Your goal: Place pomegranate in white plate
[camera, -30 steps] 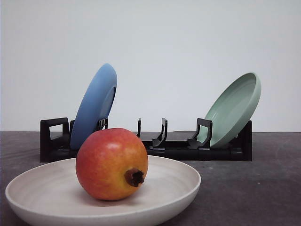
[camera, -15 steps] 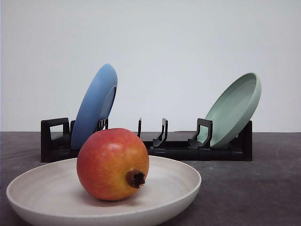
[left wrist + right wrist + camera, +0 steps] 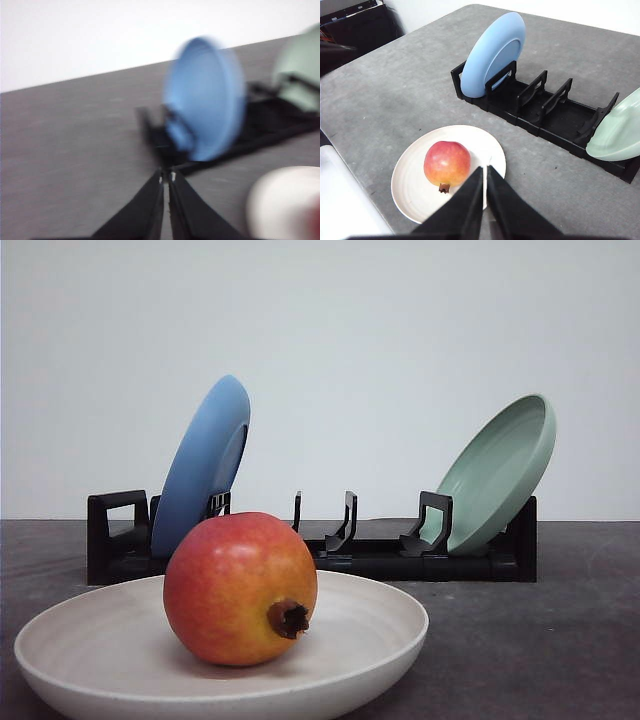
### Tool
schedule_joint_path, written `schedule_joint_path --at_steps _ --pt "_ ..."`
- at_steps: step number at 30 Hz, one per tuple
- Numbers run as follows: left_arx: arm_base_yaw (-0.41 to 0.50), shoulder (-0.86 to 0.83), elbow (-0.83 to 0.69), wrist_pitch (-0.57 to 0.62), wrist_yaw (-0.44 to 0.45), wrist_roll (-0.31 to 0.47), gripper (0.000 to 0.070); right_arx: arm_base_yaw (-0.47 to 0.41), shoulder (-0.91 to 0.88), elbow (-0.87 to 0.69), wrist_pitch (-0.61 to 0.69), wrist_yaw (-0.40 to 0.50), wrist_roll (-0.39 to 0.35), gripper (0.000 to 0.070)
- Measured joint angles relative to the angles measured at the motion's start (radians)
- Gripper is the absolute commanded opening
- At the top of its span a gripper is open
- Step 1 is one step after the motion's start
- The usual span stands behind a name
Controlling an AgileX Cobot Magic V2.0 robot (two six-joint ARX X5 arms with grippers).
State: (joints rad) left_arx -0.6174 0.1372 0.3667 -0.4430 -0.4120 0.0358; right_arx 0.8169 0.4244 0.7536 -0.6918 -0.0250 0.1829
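Note:
The pomegranate (image 3: 240,588) rests inside the white plate (image 3: 370,625) at the near left of the table, its dark crown facing the front. From above, the red-yellow pomegranate (image 3: 447,163) sits near the middle of the white plate (image 3: 415,190). My right gripper (image 3: 485,169) is held high, short of the plate, its fingers pressed together with nothing between them. My left gripper (image 3: 166,175) is shut and empty, away from the fruit, with an edge of the white plate (image 3: 280,200) off to one side in a blurred picture.
A black dish rack (image 3: 380,555) stands behind the plate, holding a blue plate (image 3: 205,465) at its left end and a pale green plate (image 3: 500,470) at its right end. The rack's middle slots are empty. Grey tabletop (image 3: 395,90) surrounds everything.
The front picture has shifted very slightly; the pomegranate and plate sit a few pixels further right. Nothing else differs.

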Motion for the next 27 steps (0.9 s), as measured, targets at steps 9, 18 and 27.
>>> schedule_joint_path --at_steps 9,18,27 --pt "0.384 -0.130 -0.300 0.296 0.227 0.031 0.0000 0.000 0.000 0.000 0.000 0.000 0.000 0.0003" --pt "0.523 -0.132 -0.346 0.312 0.344 0.023 0.0000 0.000 0.000 0.000 0.000 0.000 0.000 0.0003" --pt "0.537 -0.132 -0.345 0.260 0.349 0.022 0.0000 0.000 0.000 0.000 0.000 0.000 0.000 0.0003"
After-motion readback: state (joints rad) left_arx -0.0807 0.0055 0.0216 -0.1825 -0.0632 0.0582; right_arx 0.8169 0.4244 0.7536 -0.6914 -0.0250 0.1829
